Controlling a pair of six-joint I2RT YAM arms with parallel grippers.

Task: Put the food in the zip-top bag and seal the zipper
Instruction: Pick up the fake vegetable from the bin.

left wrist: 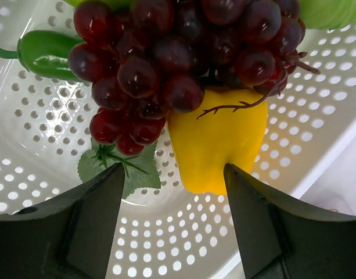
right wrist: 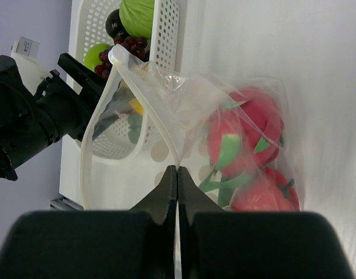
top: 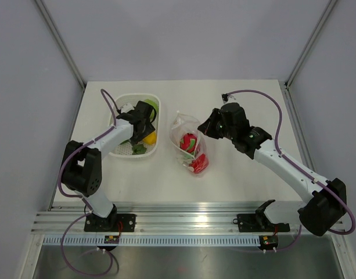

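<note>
Transparent crinkly zip-top bag (top: 188, 139) lies on the white table (top: 236, 180), mid-table, just right of the white perforated plastic basket (top: 122, 152).

Bag contents: two glossy red toy tomatoes with green leaf tops (right wrist: 244, 131), one behind the other, from the middle to the closed end of the pouch.

Zipper (right wrist: 92, 139): pale narrow strip. The mouth stands open in a tall loop that faces the basket.

Right gripper (right wrist: 176, 174): jaws pressed fully together, no gap visible. The near side of the zipper strip runs down into the pinch, so the bag hangs by its mouth edge from the fingertips. The tomatoes sit beyond and to the right of the tips in the right wrist view.

Left gripper (left wrist: 173, 183): over the basket, jaws spread wide, holding nothing.
- The yellow toy bell pepper (left wrist: 215, 145) lies on the basket floor, its lower end level with the gap between the two fingertips, nearer the right-hand finger in the left wrist view. Contact with that finger cannot be told.
- The dark purple grape bunch (left wrist: 178, 64) rests on the pepper's far end, beyond the fingertips.
- A green chilli (left wrist: 44, 52) lies at the far left, and a green leaf sprig (left wrist: 117, 165) lies just beyond the left-hand finger.
- A pale green round piece (right wrist: 137, 14) sits at the basket's far end.
</note>
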